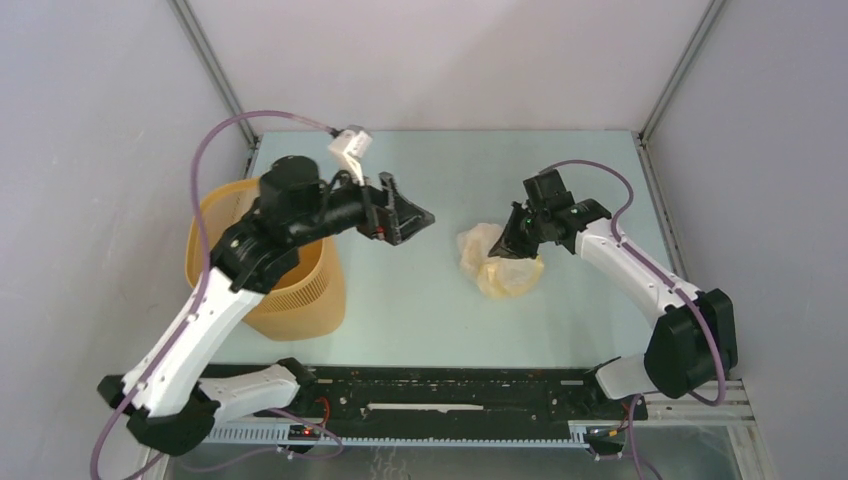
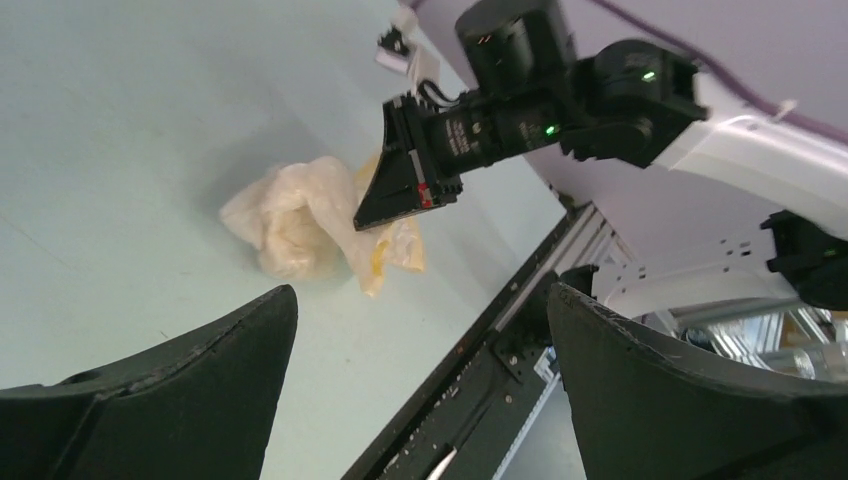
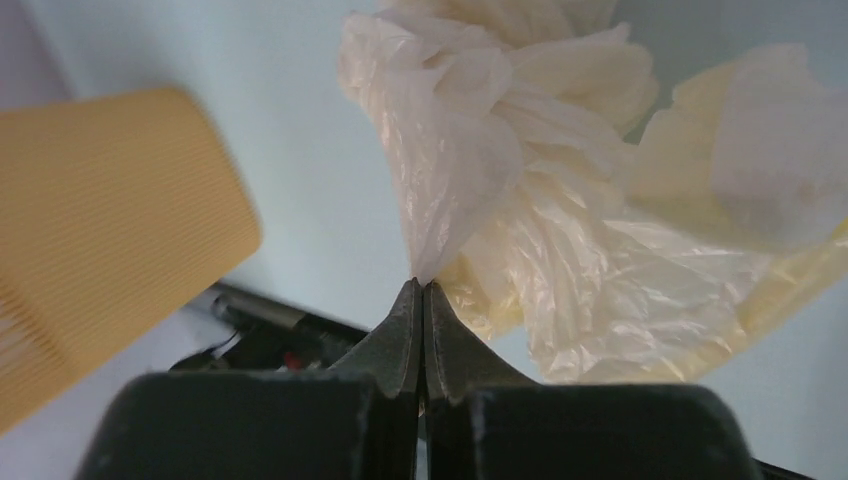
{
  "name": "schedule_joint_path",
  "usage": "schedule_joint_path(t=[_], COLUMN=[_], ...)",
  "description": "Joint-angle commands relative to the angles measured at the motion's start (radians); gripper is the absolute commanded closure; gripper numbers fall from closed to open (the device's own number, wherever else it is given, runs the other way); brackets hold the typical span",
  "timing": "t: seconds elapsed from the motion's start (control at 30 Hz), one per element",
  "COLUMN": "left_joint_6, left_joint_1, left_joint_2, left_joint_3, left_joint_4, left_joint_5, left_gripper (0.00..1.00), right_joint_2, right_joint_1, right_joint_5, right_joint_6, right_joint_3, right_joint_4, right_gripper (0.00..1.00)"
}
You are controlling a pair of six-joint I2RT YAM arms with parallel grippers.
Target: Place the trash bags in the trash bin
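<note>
**Bag (image 1: 500, 265) pinched by right gripper (image 3: 421, 290), bin (image 1: 290, 295) well apart**

A fold of the wrinkled cream film is clamped between the closed tips of the right gripper, as is seen from the right wrist. The bag hangs crumpled above the table (image 1: 420, 320), right of centre, and its yellowish rim is turned toward the near side. The bin is stood at the table's left edge and is partly hidden by the left arm. The left gripper (image 1: 415, 215) is held wide, gripping nothing, between bin and bag. A white tag (image 1: 350, 143) is fixed to the left arm's cable; any writing on it cannot be read.
</note>
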State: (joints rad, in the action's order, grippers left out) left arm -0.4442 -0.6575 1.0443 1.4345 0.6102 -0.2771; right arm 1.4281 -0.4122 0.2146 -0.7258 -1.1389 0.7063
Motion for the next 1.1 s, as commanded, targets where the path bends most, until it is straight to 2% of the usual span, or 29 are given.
schedule_joint_path(t=[0.0,0.2,0.33,0.5,0.67,0.8,0.97,1.07], left_joint_6=[0.008,-0.066,-0.109,-0.104,-0.137,-0.153,-0.144,-0.161], left_joint_1=[-0.046,-0.102,-0.152,-0.261,-0.353,-0.365,-0.367,-0.367], left_joint_2=[0.071,0.113,0.147,0.175,0.198,0.228,0.282,0.31], left_joint_3=[0.053,0.006,0.001,0.037,0.012,0.001,0.059,0.083], left_joint_4=[0.021,0.056,0.08,0.14,0.143,0.14,0.148,0.148], left_joint_5=[-0.051,0.091,0.167,0.331,0.386,0.362,0.358,0.361], left_gripper=[0.0,0.0,0.05,0.09,0.13,0.22,0.4,0.6], right_joint_2=[-0.081,-0.142,-0.153,-0.201,-0.236,-0.263,-0.291,-0.308], right_joint_1=[-0.023,-0.02,-0.012,-0.022,-0.027,-0.029,-0.034,-0.034], right_joint_5=[0.269,0.333,0.376,0.337,0.357,0.389,0.407,0.421], right_joint_6=[-0.082,-0.27,-0.405,-0.487,-0.513,-0.503,-0.465,-0.441], right_joint_3=[-0.03,-0.03,-0.03,-0.03,-0.03,-0.03,-0.029,-0.03], right_joint_4=[-0.121,-0.192,-0.206,-0.135,-0.119,-0.103,-0.062,-0.034], right_gripper=[1.0,1.0,1.0,1.0,1.0,1.0,1.0,1.0])
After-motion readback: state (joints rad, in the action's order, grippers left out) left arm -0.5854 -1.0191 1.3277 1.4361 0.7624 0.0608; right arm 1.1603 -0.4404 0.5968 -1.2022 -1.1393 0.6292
